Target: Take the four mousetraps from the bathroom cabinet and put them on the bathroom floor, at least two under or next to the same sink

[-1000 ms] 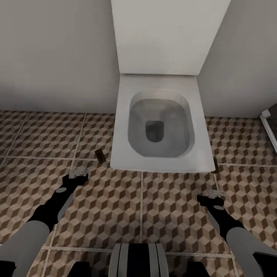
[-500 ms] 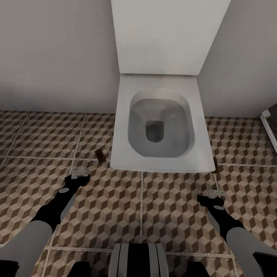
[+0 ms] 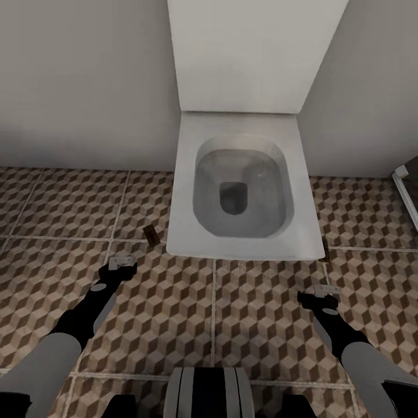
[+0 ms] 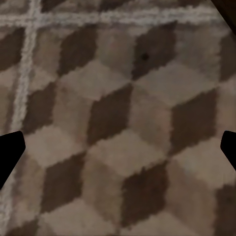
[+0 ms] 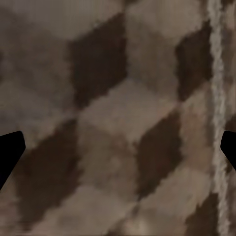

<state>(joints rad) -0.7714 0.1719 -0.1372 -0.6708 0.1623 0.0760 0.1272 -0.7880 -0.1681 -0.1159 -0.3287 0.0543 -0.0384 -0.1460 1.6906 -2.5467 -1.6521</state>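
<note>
left arm stretched forward, left pincer spread, empty | right pincer likewise, lower

The bathroom floor, cube-patterned tiles with pale grout, bears a white toilet at the far wall; a mousetrap lies just left of its base

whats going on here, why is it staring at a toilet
The robot faces a white toilet with both arms held low over the patterned bathroom floor. The left end effector and right end effector are open and empty. One small mousetrap lies on the tiles beside the toilet's left front corner, ahead of the left end effector.
</note>
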